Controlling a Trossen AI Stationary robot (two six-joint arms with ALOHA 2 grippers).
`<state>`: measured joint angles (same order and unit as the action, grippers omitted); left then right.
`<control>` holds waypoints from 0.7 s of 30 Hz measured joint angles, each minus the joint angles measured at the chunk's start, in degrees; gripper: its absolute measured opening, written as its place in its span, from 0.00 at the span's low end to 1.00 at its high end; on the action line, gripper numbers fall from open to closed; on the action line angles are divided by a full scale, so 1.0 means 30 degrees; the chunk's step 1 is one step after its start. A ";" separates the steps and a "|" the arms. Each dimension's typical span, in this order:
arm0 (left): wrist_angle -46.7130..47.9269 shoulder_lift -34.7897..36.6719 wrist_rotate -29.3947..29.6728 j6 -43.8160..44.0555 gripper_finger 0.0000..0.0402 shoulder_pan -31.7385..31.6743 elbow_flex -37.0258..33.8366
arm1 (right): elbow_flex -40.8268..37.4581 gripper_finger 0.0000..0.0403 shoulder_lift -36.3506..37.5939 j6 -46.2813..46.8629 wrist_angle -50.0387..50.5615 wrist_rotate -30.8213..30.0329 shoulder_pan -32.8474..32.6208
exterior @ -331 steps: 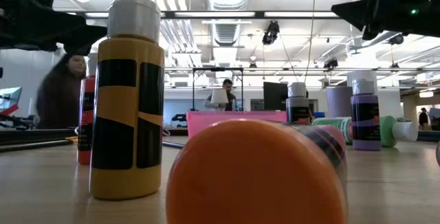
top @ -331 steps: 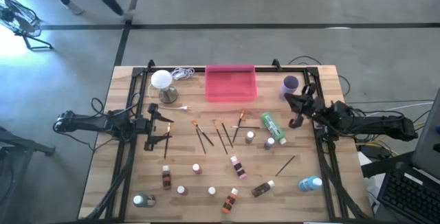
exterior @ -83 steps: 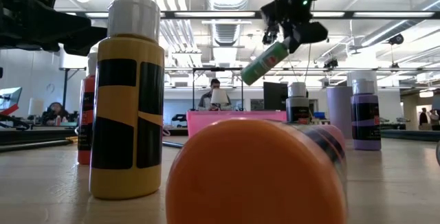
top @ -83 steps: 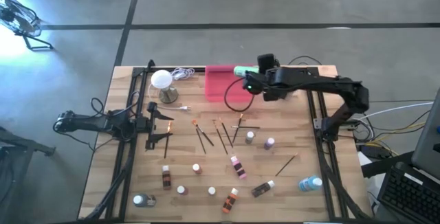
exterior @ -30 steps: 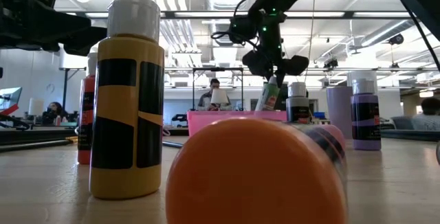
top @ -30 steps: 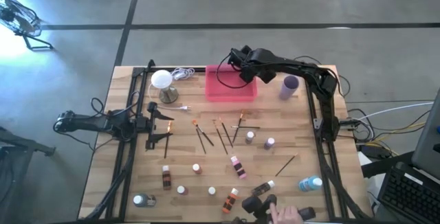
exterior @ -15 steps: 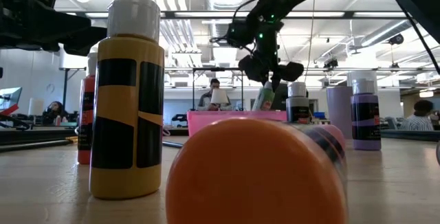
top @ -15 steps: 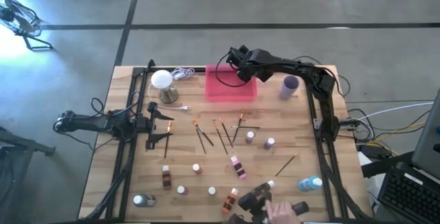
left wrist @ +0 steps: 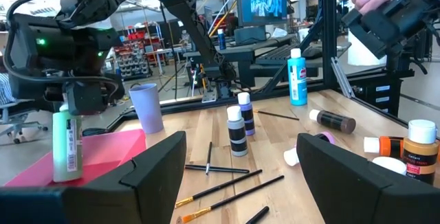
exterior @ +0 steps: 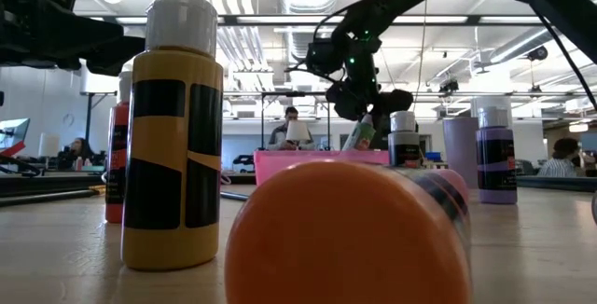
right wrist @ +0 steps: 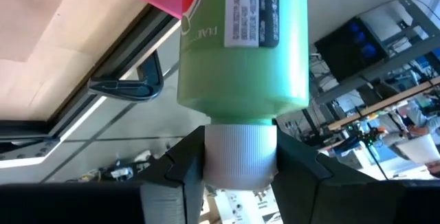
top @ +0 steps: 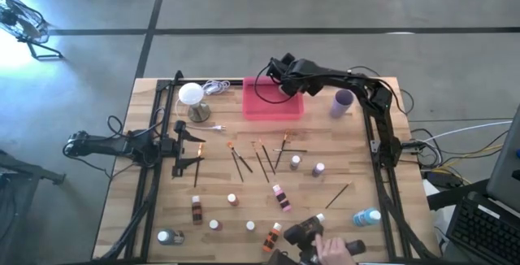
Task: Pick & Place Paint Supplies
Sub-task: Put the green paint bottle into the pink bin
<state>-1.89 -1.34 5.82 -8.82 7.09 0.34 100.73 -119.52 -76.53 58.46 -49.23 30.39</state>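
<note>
From above, the right gripper (top: 286, 84) reaches over the far right corner of the pink tray (top: 264, 106); the bottle under it is hidden. The left gripper (top: 192, 153) waits at the table's left side, fingers spread, holding nothing. A person's hand (top: 333, 251) shows at the near edge.

At table height, the green bottle (exterior: 359, 134) leans inside the tray.

The left wrist view shows it upright on the tray.

The right wrist view shows fingers (right wrist: 175, 165) clamped on its ribbed white cap.
</note>
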 joint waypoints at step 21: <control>0.0000 0.0007 0.0000 0.0000 0.70 0.0001 0.0000 | 0.0568 0.27 0.0209 -0.0055 0.0769 -0.0547 -0.0033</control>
<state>-1.89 -1.32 5.82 -8.82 7.09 0.34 102.43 -118.89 -76.70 60.76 -50.87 30.29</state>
